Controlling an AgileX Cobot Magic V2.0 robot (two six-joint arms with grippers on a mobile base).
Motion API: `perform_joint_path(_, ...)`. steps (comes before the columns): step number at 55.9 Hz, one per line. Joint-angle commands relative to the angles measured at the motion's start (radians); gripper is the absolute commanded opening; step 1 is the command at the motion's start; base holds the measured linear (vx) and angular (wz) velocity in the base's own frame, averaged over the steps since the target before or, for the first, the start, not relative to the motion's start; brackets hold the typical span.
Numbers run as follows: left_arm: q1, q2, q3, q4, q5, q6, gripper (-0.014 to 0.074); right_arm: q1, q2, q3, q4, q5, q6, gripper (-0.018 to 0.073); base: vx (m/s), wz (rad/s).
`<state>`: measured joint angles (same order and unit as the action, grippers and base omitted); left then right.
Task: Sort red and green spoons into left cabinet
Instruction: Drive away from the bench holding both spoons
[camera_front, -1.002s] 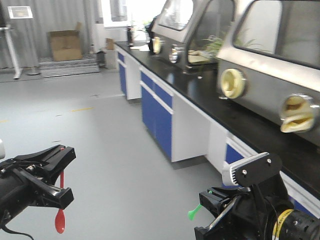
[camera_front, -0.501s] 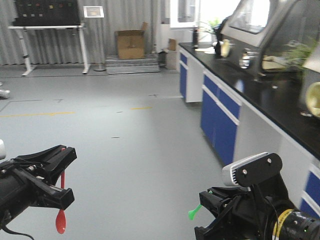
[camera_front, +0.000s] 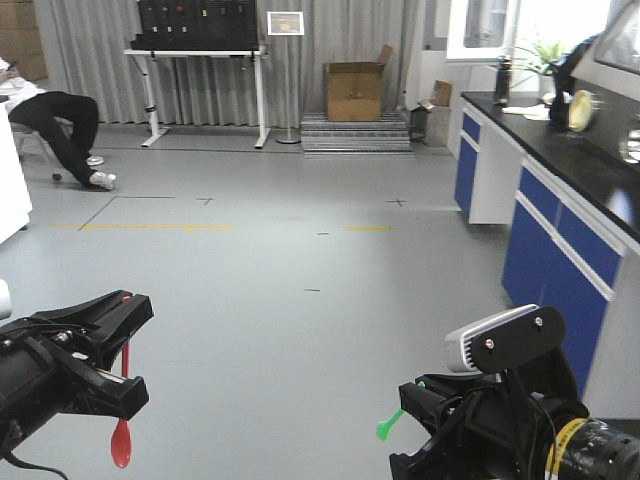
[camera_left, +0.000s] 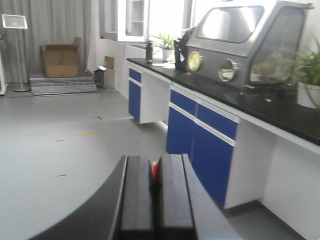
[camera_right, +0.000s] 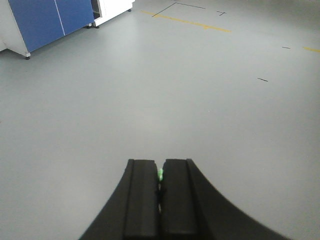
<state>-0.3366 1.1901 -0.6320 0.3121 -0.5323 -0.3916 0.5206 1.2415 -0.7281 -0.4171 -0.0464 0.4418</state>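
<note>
Red spoon (camera_front: 121, 441) between left fingers (camera_left: 137, 200) (green (camera_front: 387, 428), right fingers (camera_right: 142, 200)).

Left gripper (camera_front: 128, 350) sits low left, first spoon (camera_front: 120, 442) hanging below its jaws. Right gripper (camera_front: 408, 425) sits low right, second spoon (camera_front: 386, 428) jutting leftward. Counter units (camera_front: 560, 240) line the right; box (camera_front: 355, 92) behind; seated person (camera_front: 55, 125) far left.
</note>
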Motion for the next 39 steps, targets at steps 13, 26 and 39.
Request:
perform_joint_path(13,-0.002,-0.024,-0.026,-0.017,-0.079,-0.008,0.0003,0.000,-0.021,-0.037,-0.006,-0.066,0.004,-0.0001,0.50,0.20)
perform_joint_path(26,-0.002,-0.024,-0.026,-0.017,-0.079,-0.008,0.0003,0.000,-0.021,-0.037,-0.006,-0.066,0.004,-0.0001,0.56,0.11)
perform_joint_path(39,-0.002,-0.024,-0.026,-0.017,-0.079,-0.008,0.0003,0.000,-0.021,-0.037,-0.006,-0.066,0.004,-0.0001,0.59,0.04)
